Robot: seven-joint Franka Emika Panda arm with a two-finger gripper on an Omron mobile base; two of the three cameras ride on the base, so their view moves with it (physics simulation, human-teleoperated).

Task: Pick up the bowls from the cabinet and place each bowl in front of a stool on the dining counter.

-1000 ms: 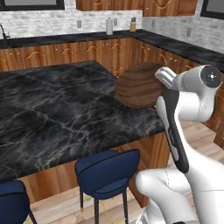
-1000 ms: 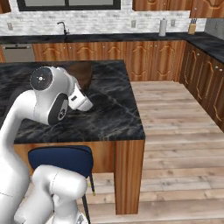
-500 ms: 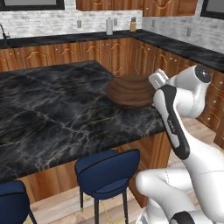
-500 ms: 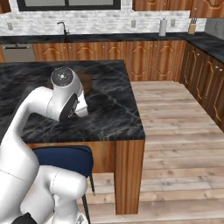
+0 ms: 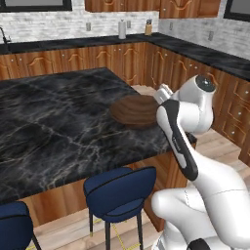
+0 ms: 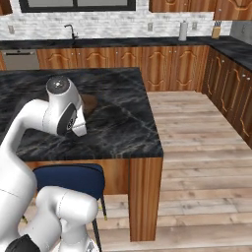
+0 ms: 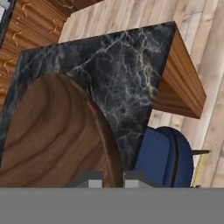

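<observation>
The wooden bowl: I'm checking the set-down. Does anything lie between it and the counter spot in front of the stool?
Nothing visible does. The wooden bowl, gripped at its rim by the gripper, sits low over bare black marble of the dining counter, above the stool.

Pretty clearly a home kitchen: black marble island [image 5: 63, 127] under the gripper [image 7: 107, 177], navy stools [image 5: 119, 188] tucked just below it, wood cabinets [image 6: 123, 61], sink faucet [image 6: 72, 32] and knife block [image 6: 216, 30] beyond.

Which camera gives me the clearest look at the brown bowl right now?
The left base view: the brown bowl shows nearly whole there. The hand view crops it close; in the right base view the arm hides most of it.
</observation>
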